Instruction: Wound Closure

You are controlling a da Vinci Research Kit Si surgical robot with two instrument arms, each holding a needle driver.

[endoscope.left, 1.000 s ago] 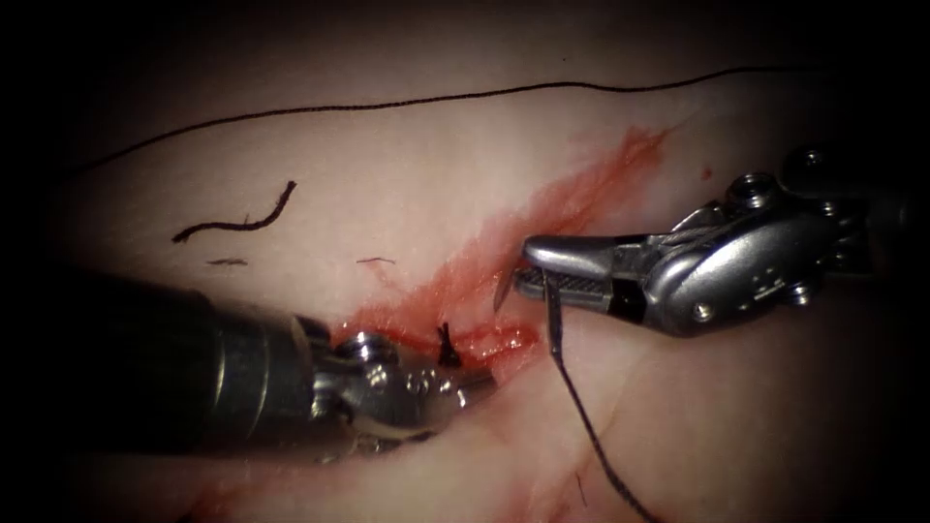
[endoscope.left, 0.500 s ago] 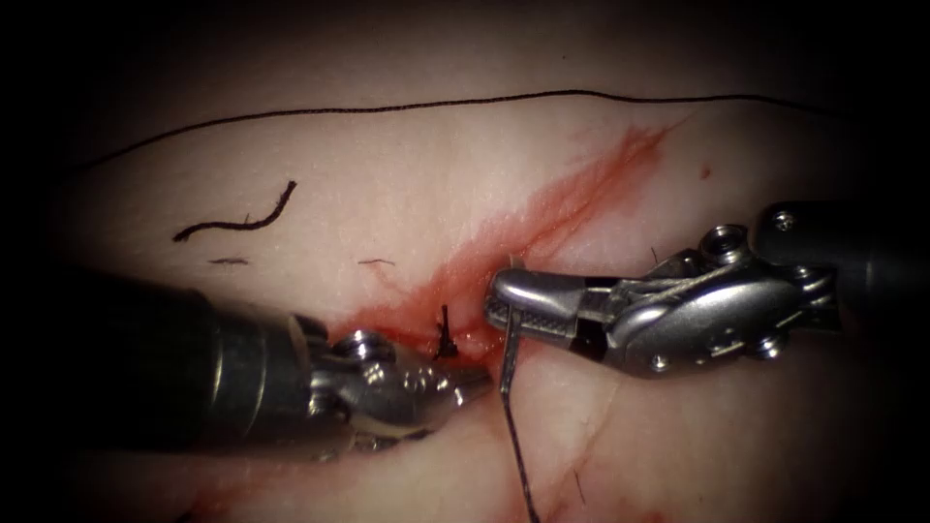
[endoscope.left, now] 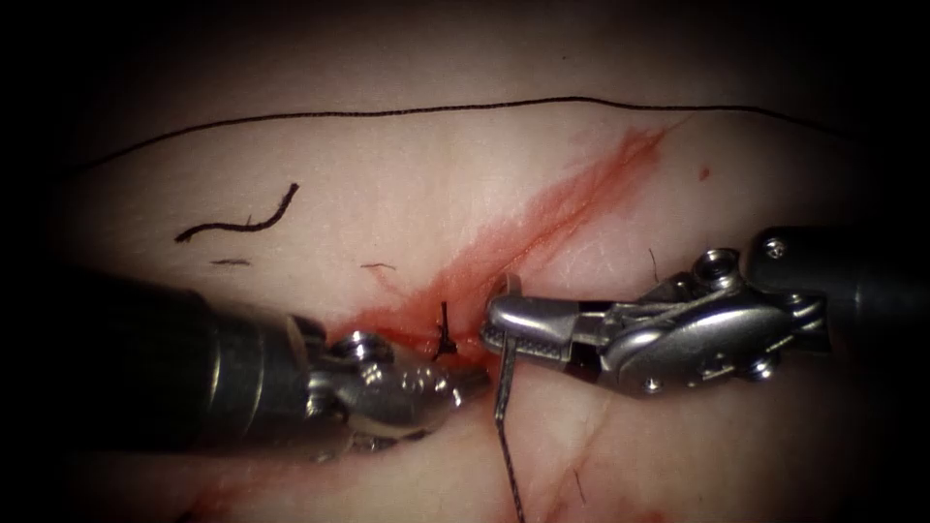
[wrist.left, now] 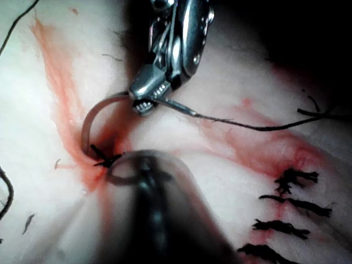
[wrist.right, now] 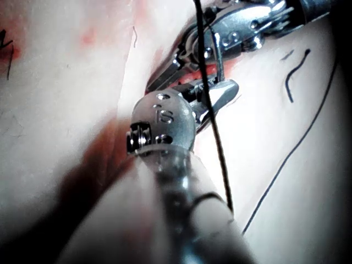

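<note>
The red cut runs diagonally across the pale tissue. My right tool reaches in from the right, shut on the curved needle about a third of the way from its tail. In the left wrist view the needle arcs from those jaws down to the cut, and its tip meets the tissue beside a black knot. Thread trails from the needle's tail toward the near edge. My left tool lies low on the left, its tip at the cut just right of the knot.
A long strand of thread crosses the far tissue. A cut end of thread lies left of the cut. Several finished black stitches sit further along the wound. Red fluid stains the cut's edges.
My right tool has moved left and down to the cut with the needle, which has swung more upright. The left tool has stayed put.
</note>
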